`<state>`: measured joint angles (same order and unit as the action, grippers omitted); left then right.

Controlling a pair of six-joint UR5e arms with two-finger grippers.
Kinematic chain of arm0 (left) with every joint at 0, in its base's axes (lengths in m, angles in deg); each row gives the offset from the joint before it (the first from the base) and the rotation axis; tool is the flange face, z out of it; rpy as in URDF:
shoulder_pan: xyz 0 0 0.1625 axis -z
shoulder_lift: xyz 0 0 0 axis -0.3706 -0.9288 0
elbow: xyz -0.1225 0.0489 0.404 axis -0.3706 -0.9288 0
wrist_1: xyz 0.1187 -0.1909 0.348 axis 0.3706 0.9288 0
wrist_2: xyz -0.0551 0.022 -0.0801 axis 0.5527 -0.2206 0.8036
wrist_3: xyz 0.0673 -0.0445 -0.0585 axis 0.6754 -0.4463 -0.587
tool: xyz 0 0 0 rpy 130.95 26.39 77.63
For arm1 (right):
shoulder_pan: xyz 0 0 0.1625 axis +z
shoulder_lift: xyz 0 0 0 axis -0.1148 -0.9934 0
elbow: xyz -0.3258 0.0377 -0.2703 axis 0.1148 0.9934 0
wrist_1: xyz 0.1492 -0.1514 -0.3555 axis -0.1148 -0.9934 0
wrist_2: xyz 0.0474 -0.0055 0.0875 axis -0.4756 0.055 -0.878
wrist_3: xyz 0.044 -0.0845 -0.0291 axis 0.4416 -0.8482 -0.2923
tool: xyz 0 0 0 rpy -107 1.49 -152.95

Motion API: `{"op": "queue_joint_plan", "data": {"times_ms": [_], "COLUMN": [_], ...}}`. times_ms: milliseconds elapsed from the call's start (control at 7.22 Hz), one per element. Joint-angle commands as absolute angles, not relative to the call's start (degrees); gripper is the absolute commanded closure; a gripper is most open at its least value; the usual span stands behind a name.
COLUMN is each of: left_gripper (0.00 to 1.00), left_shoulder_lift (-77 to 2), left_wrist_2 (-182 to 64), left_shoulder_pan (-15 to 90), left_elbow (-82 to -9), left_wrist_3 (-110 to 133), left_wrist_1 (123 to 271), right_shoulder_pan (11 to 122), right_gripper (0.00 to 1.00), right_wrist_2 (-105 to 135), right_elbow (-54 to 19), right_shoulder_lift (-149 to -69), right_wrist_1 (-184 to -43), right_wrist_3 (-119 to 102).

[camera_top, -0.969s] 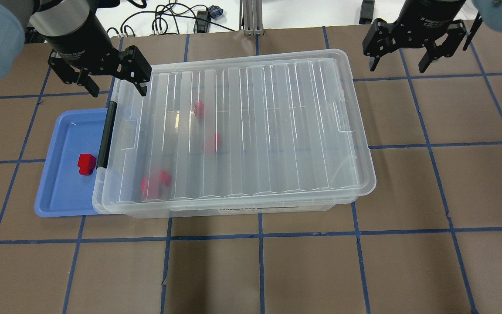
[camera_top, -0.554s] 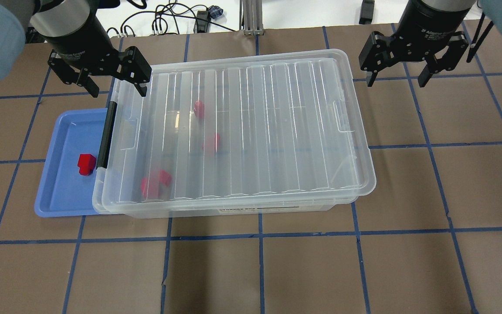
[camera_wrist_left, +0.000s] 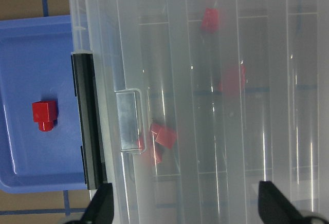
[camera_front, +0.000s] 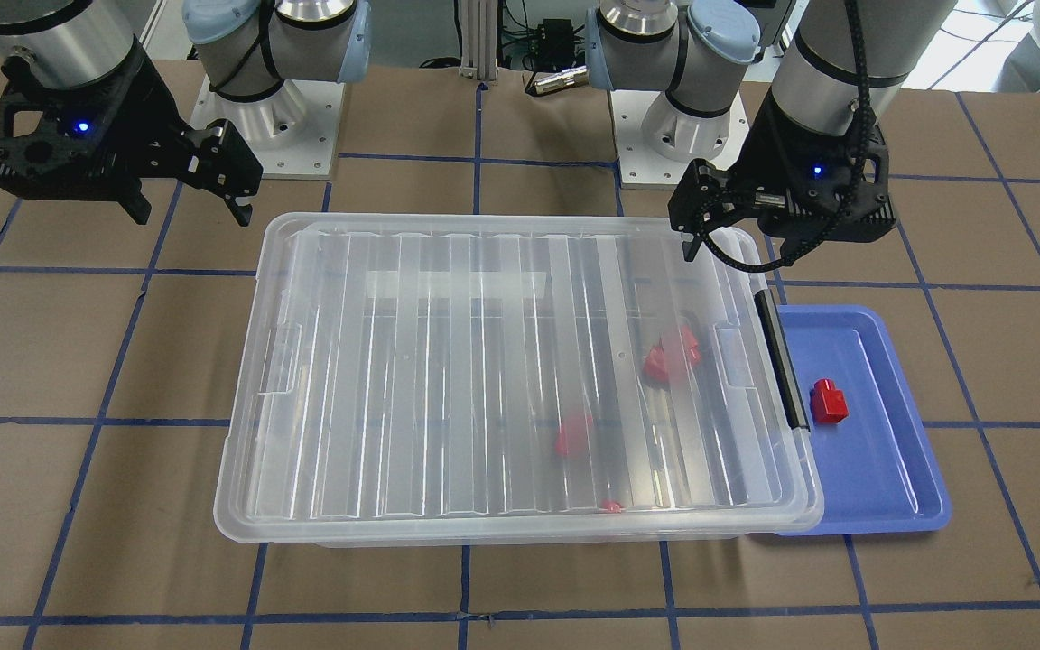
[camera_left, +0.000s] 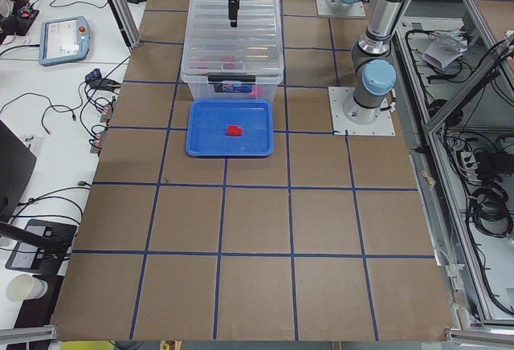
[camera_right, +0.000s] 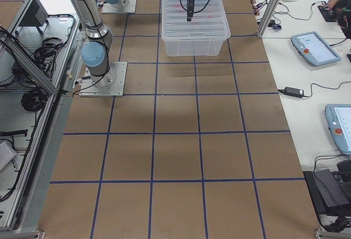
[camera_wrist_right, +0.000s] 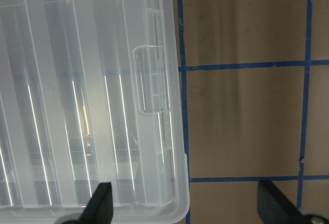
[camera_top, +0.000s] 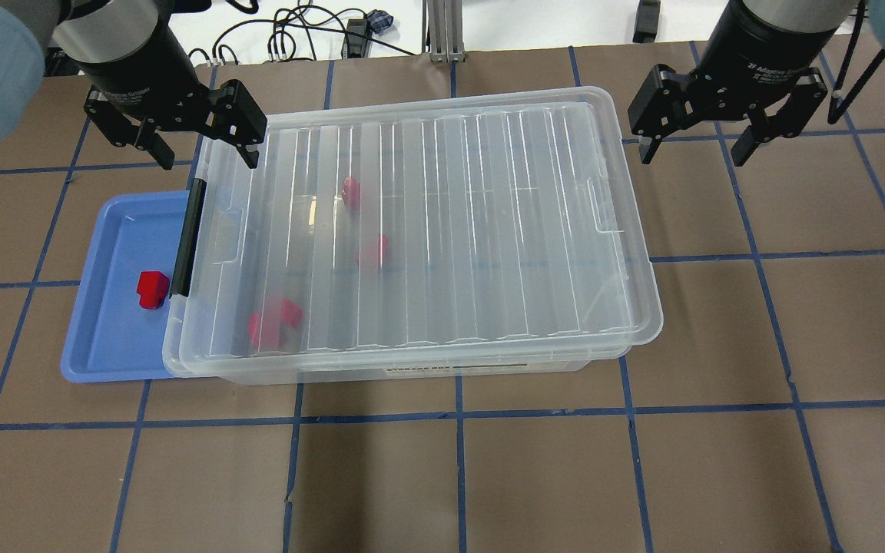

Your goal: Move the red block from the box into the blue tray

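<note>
From overhead, my left fingers (camera_top: 208, 161) hang spread apart over the latch-end corner of the box (camera_top: 642, 307). My right fingers (camera_top: 693, 158) are spread too, above the table (camera_top: 796, 307) beside the other end.

Facing view: the red block (camera_front: 829, 401) lies in the blue tray (camera_front: 881, 460), just beside the black latch (camera_front: 779, 357).

Left wrist view: 3 blurred red patches (camera_wrist_left: 163, 135) show under the shut lid (camera_wrist_left: 288, 131).

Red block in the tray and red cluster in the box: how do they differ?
The red block lies uncovered in the blue tray and looks sharp; the red cluster sits inside the closed box and looks blurred. The red block is one piece; the red cluster is several together. Both are red.
</note>
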<state>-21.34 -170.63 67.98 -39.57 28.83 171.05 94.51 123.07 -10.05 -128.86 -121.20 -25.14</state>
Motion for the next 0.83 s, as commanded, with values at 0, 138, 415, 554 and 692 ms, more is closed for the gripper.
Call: {"op": "queue_joint_plan", "data": {"times_ms": [0,138,415,554,692], "left_gripper": [0.0,0.0,0.0,0.0,0.0], "left_shoulder_lift": [-21.9,-22.0,-22.0,-22.0,-22.1], "left_wrist_2": [-170.6,-170.6,-170.5,-170.5,-170.5], "left_shoulder_pan": [68.0,68.0,68.0,68.0,68.0], "left_elbow": [-39.2,-39.1,-39.1,-39.2,-39.3], "left_wrist_3": [28.8,28.8,28.7,28.7,28.7], "left_wrist_1": [171.0,171.0,171.0,171.0,171.0], "right_shoulder_pan": [94.6,94.6,94.6,94.6,94.6], "right_gripper": [0.0,0.0,0.0,0.0,0.0], "right_wrist_2": [122.3,122.2,122.7,125.9,127.4], "right_elbow": [-10.5,-10.5,-11.4,-13.0,-14.3], "right_shoulder_lift": [-129.2,-129.8,-131.1,-131.9,-132.6], "right_wrist_1": [-121.0,-120.9,-120.1,-119.8,-119.8], "right_wrist_3": [-24.9,-24.9,-24.7,-24.8,-25.0]}}
